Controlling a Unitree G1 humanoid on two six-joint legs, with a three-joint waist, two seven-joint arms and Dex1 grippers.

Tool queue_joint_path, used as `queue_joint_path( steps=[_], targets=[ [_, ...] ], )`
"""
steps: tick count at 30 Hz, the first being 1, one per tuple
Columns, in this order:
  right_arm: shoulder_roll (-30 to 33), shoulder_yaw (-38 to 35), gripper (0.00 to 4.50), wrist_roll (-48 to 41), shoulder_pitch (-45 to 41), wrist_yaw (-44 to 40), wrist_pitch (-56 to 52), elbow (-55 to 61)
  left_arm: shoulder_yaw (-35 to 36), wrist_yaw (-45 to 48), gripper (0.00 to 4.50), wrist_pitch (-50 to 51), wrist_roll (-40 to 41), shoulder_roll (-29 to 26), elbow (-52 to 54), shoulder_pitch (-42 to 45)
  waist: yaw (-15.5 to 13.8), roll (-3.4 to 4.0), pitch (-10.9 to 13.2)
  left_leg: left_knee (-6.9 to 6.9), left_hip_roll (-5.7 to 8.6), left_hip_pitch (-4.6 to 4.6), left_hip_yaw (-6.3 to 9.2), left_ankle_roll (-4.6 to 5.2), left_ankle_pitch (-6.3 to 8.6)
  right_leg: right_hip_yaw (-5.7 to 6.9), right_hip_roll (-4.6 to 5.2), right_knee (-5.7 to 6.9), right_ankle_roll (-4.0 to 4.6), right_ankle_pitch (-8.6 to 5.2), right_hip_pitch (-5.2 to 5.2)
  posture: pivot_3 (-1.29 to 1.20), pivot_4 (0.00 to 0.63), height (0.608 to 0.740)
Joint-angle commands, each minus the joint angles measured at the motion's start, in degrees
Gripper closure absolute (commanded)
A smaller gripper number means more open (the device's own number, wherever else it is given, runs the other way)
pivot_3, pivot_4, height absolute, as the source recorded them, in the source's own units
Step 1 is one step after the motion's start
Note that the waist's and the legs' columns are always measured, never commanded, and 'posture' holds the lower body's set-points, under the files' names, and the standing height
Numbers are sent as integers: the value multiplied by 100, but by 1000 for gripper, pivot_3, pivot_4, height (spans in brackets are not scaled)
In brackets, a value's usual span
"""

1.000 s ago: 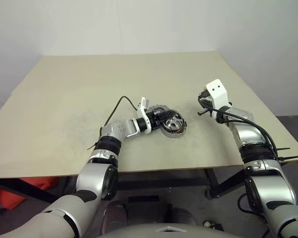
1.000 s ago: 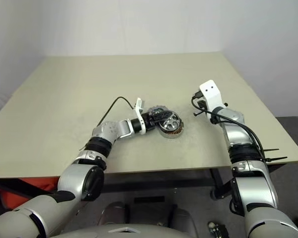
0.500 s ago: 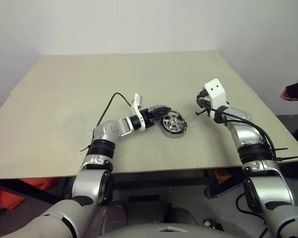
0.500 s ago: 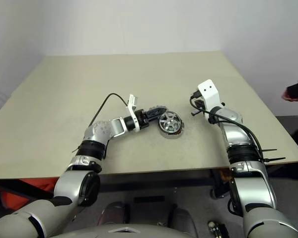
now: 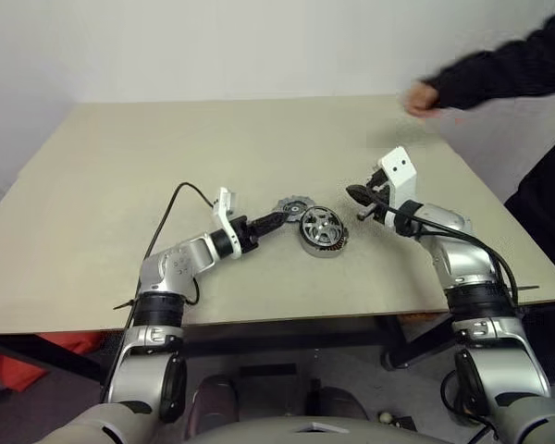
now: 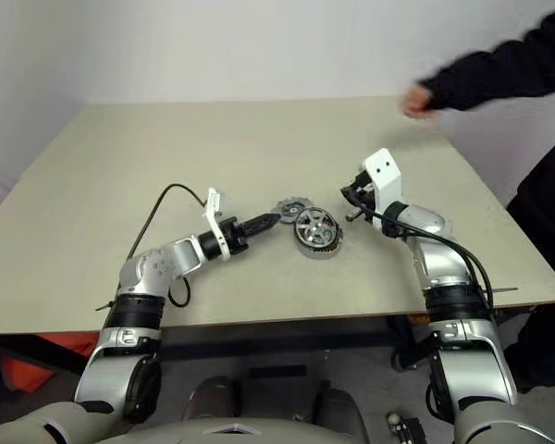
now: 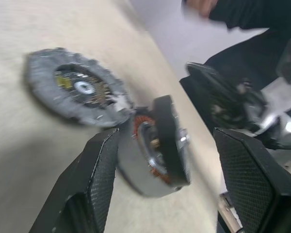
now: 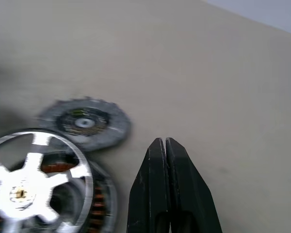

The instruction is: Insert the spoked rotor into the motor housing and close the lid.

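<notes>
The motor housing stands in the middle of the table, and the silver spoked rotor sits in its top, spokes showing. The dark notched lid lies flat on the table against the housing's far-left side. My left gripper is open just left of the housing and beside the lid, holding nothing. In the left wrist view its black fingers stand wide apart. To the right of the housing my right gripper hovers shut and empty, pointing toward it. Its fingertips are pressed together.
A person's dark-sleeved arm and hand reach over the table's far right corner. The table's right edge runs close to my right arm. A black cable loops up from my left wrist.
My left gripper has drawn back to the left, away from the housing, and the lid now lies beside it. My right gripper has swung left toward the housing. A person's arm has come in.
</notes>
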State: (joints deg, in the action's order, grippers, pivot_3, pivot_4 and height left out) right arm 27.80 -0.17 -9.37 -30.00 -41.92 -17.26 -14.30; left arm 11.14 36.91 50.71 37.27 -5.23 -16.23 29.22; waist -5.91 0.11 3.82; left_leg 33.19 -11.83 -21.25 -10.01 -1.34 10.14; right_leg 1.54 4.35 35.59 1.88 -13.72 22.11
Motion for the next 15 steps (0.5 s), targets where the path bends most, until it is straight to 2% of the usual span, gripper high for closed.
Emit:
queue_joint_path(
  steps=[1, 9, 15],
  targets=[
    [14, 91, 4500, -303, 156, -398, -88, 676, 84, -37, 1220, -38, 152, -50, 338, -99, 0, 0, 0, 0, 0, 0, 0, 0, 0, 0, 0, -1, 0, 0, 0, 0, 0, 740],
    [133, 377, 4500, -321, 571, -828, -264, 1102, 128, -100, 1220, -100, 199, -125, 467, -302, 1, 0, 0, -1, -1, 2, 0, -2, -1, 0, 0, -2, -2, 0, -1, 0, 0, 740],
    [154, 339, 4500, -289, 621, -821, -258, 1104, 183, -86, 1220, -177, 210, -226, 420, -326, 13, 0, 0, -4, -1, 2, 0, -3, -1, -1, -1, -5, -2, -1, 0, 0, 0, 740]
  ],
)
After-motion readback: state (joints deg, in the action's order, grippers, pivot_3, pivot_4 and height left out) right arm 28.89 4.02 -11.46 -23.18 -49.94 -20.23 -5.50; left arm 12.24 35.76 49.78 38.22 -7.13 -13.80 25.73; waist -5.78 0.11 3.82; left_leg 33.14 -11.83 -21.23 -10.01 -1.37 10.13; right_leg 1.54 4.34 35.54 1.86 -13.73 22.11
